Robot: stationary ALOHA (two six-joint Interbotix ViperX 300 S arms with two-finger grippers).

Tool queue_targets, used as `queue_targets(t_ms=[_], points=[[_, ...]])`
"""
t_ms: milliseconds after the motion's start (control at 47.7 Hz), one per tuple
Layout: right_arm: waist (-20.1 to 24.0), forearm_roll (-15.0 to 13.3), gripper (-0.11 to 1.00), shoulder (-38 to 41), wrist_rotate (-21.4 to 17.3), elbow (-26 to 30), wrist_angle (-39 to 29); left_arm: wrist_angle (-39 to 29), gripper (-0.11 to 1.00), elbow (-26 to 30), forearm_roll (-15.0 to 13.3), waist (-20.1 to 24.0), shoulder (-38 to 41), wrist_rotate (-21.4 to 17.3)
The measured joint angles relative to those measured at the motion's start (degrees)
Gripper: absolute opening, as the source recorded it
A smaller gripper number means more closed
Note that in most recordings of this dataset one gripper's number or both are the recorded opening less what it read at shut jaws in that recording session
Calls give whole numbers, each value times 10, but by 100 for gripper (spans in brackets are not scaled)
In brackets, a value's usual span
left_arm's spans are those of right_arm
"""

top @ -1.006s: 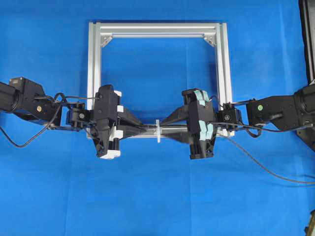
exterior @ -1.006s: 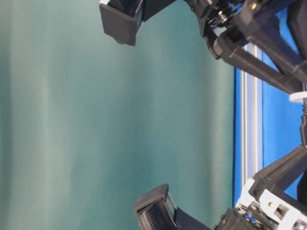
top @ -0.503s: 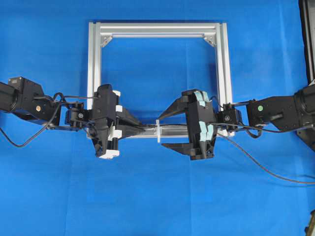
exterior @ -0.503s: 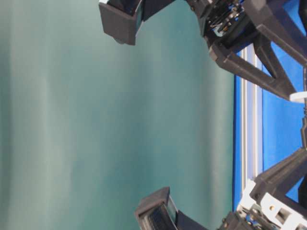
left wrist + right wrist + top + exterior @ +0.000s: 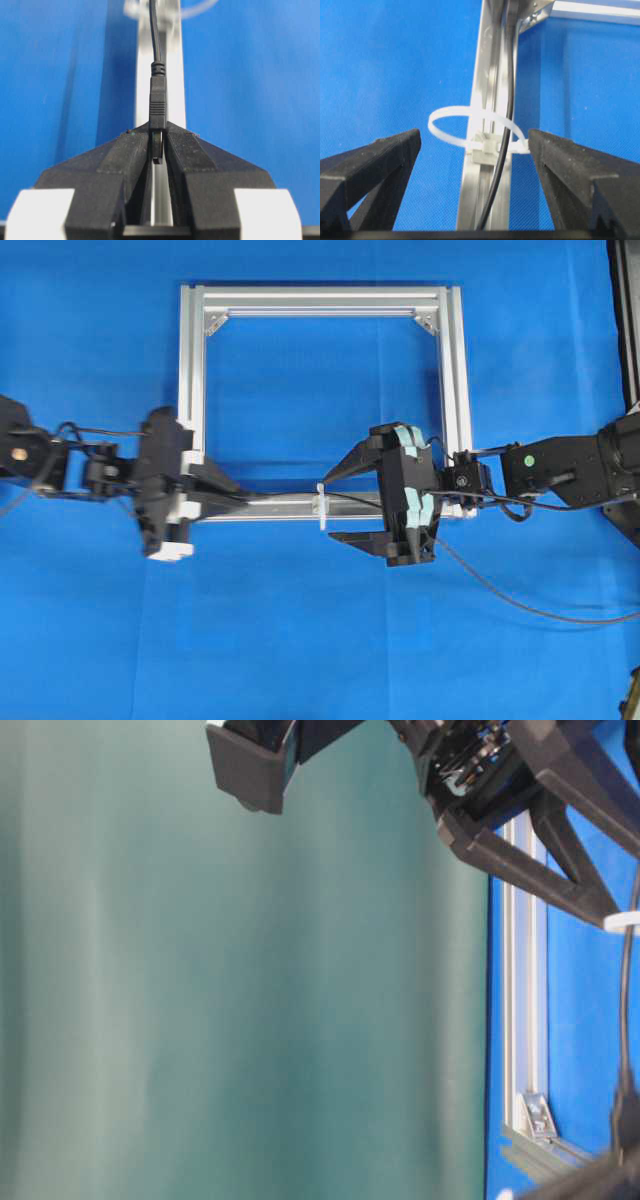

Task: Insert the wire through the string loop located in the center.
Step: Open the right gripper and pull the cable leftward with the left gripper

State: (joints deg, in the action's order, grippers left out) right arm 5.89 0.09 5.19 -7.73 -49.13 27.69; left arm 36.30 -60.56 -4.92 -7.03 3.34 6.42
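- The left gripper, clamped on the dark plug of the thin black wire, has been drawn away leftward from the small white string loop.
- The right gripper, spread wide around the loop, has let the wire go.
- The wire is seen running through the loop along the silver aluminium frame; the threading is judged essentially accomplished.

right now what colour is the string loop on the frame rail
White; the string loop shows best in the right wrist view.

Overhead cam looks straight down; table-level cam sideways (rotated); wrist cams close, sharing frame.
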Motion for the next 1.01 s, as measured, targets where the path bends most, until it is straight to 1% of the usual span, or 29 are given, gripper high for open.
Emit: queue_targets(t_ms=[126,335,629,796,1006], points=[[0,0,95,0,0,0,0,1,6,-44,0,0,-29,8],[0,0,95,0,0,0,0,1,6,-102,1,-3,-79,39],[1,0,95,1,0,0,0,1,6,-168,0,-13,-162,44],[1,0,95,0,0,0,0,-4,6,-179,0,-14,-190,44],[0,0,95,0,0,0,0,-36,6,-168,0,-14,-177,38]])
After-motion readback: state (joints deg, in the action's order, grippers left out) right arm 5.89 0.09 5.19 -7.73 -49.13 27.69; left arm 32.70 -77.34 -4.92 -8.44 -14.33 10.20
